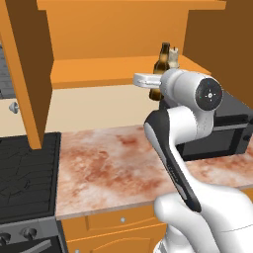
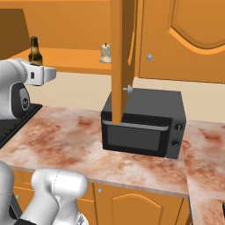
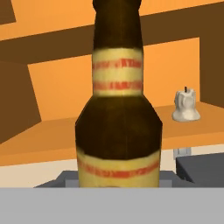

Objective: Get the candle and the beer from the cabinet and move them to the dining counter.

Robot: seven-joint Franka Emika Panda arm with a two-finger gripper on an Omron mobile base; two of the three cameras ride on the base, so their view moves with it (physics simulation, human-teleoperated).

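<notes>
The beer [image 3: 117, 131], a brown bottle with a tan label, stands upright and very close in the hand view. My gripper [image 1: 156, 88] is shut on its lower body, and my fingertips show on either side of it. Its base hangs just in front of the shelf edge of the open cabinet [image 1: 99, 71], as the beer [image 1: 161, 62] shows in the left base view and the beer [image 2: 34, 50] in the right. The cream candle [image 3: 186, 106] sits on the shelf behind and to the right, also seen as the candle [image 2: 105, 53] and the candle [image 1: 174, 57]. The dining counter is out of view.
An open cabinet door [image 2: 122, 52] hangs edge-on over a black microwave [image 2: 143, 123] on the marbled worktop [image 1: 108, 163]. Another open door [image 1: 24, 64] stands at the left above a black stove [image 1: 24, 168]. A shut wall cabinet door [image 2: 184, 39] is at the right.
</notes>
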